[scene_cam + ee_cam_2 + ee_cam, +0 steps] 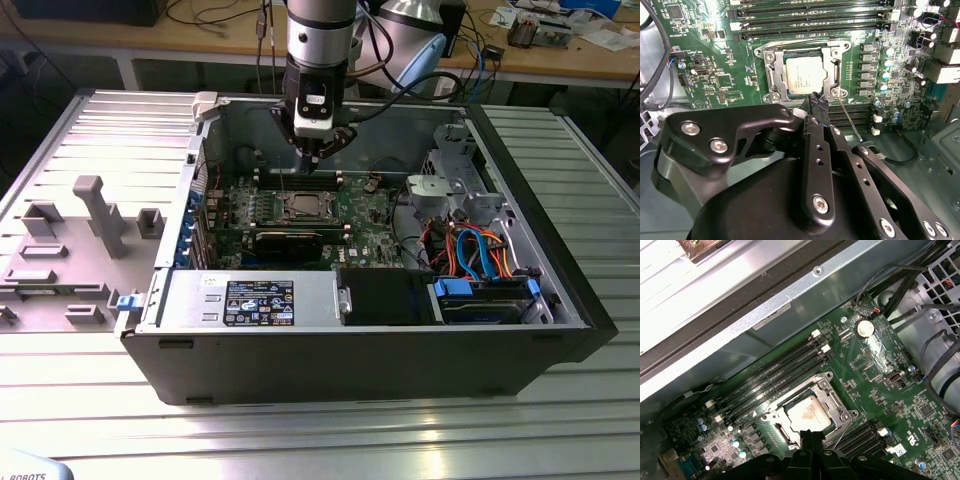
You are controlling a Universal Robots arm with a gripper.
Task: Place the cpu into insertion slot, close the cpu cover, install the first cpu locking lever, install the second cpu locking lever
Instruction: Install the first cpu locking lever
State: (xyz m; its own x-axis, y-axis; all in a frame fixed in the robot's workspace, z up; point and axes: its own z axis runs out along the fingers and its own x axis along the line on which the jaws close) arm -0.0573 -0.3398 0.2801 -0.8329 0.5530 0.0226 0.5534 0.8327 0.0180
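Cpu (805, 74): lies in insertion slot (760, 51); seems light, fragile.
Locking lever (849, 119): probably springy wire; take its free end.
Gripper (817, 101): jaws together, empty.

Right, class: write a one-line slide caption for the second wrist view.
Black gripper hovers beside the silver-grey square cpu, seated under its thin silver metal cover.
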